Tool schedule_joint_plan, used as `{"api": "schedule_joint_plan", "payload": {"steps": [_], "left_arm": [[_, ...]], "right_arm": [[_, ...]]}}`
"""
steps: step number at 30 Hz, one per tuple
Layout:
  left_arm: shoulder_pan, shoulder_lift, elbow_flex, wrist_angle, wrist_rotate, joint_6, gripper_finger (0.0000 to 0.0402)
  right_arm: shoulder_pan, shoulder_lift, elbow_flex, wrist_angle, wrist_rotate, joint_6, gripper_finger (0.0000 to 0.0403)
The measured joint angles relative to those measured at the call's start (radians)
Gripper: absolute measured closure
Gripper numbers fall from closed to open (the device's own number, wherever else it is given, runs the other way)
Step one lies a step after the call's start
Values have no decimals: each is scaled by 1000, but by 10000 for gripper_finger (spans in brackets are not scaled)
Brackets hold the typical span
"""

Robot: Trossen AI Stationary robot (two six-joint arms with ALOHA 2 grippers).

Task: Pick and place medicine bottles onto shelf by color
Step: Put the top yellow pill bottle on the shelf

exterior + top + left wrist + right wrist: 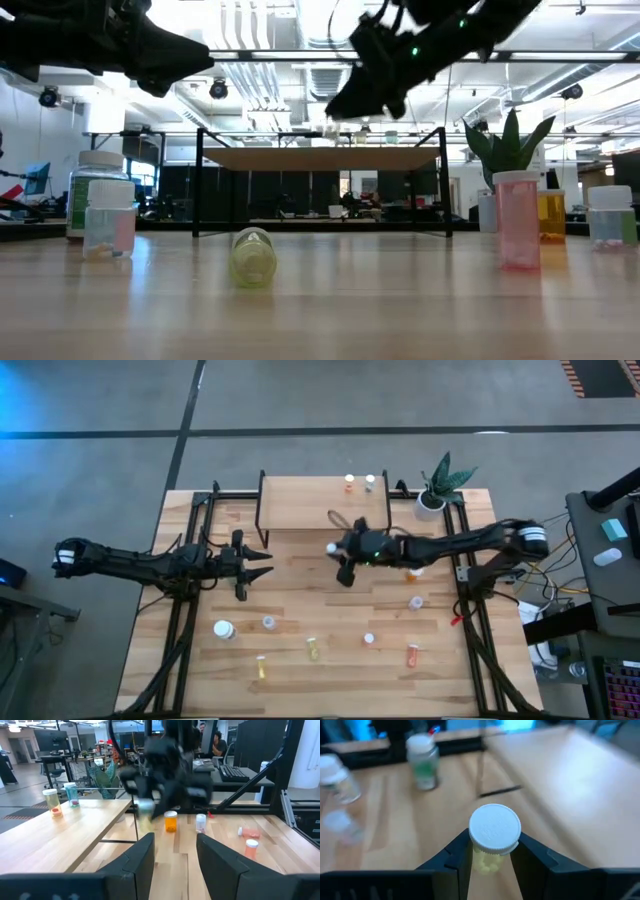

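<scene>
My right gripper (338, 552) hangs over the table's middle, just near of the shelf (300, 505), shut on a yellow white-capped bottle (494, 832). In the low view the right gripper (365, 85) is high above the tabletop. Two bottles (359, 483) stand on the shelf's far right part. My left gripper (262, 564) is open over the table's left half, touching nothing, and in its wrist view the left gripper (175, 845) faces the right one. Several bottles stand or lie across the near half, among them a large white one (223, 629) and a lying yellow one (253, 257). My right gripper pinches the yellow bottle between its two fingers (460, 850) on the yellow body just under the white cap (495, 827). The fingers reach in from the table's right side. The bottle is lifted clear of the table.
A potted plant (435, 490) stands at the far right corner beside the shelf. An amber bottle (413, 573) and a pale one (415, 602) stand under the right arm, an orange-red one (412, 654) nearer. Black frame rails (190, 610) run along both table sides.
</scene>
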Motion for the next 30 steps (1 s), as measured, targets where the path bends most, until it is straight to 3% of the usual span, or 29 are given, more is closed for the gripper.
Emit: {"api": "schedule_joint_plan", "payload": {"steps": [9, 19, 30], "left_arm": [[0, 1, 0, 8, 0, -2, 271], [0, 0, 0, 7, 0, 0, 271], [0, 0, 0, 8, 0, 0, 271]], "right_arm": [[-174, -130, 0, -72, 25, -42, 289], [-315, -86, 6, -61, -22, -48, 289], [-347, -6, 6, -10, -37, -42, 289]]}}
